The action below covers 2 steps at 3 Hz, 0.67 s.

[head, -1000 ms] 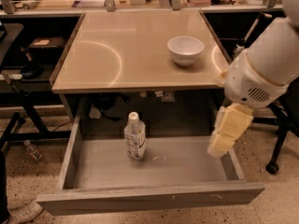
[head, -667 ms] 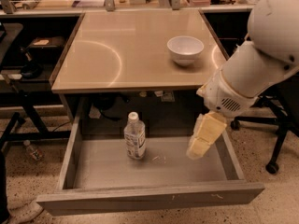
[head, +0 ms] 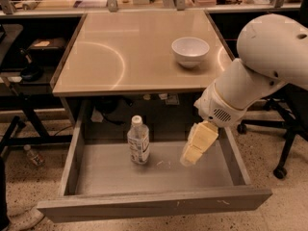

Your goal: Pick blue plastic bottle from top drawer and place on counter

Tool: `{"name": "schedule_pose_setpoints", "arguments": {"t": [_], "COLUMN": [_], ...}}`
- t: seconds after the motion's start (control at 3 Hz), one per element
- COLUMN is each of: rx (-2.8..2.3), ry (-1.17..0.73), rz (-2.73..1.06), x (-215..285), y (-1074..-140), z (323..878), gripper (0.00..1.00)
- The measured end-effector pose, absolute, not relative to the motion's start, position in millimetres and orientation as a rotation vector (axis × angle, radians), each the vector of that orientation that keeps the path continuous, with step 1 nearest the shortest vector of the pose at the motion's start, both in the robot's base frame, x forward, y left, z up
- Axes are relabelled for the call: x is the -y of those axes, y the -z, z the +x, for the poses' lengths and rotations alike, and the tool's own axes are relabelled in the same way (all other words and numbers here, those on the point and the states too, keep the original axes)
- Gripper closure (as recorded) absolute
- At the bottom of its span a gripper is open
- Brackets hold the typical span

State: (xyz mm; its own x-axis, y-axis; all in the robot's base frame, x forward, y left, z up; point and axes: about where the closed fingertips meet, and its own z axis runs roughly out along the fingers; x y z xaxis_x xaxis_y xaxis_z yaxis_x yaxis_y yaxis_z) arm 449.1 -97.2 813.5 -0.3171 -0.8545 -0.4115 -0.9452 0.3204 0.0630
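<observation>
At the far left, a smaller bottle (head: 32, 155) lies on the floor, and we leave it out of account. Moving right, the drawer (head: 154, 205) stands pulled out below the tabletop (head: 130, 57). The bottle (head: 138, 141) we want stands upright on the drawer floor, left of the middle and toward the back, white cap up and label facing us, with nothing touching it. Above and to the right, 1 white bowl (head: 190, 51) sits on the right part of the tabletop, so we judge the left and middle of that surface the better landing place. Further right, the tool (head: 189, 158) hangs inside the drawer opening, tilted so that its tip points down and left toward the bottle, near it but clearly apart. It holds nothing, and from this side-on angle we cannot tell whether it is apart or together. The white arm (head: 255, 71) reaches in from the right edge. We judge this to be the approach, the 1st of 3 steps: reach, grasp, then lift and set down. The next move, as we see it, calls for a short travel leftward at about label height, with the tool spread wide enough to pass around the body. It should arrive gently, since a light, tall bottle could tip if nudged before it is clamped.
</observation>
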Motion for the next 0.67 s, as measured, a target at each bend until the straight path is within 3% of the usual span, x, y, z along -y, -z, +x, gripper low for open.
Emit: {"name": "schedule_pose_setpoints", "arguments": {"t": [0.67], "rx": [-2.198], "ry": [-0.443], "rz": [-1.442], "x": [65], "y": [-800], "z": [475], "gripper": [0.0]}}
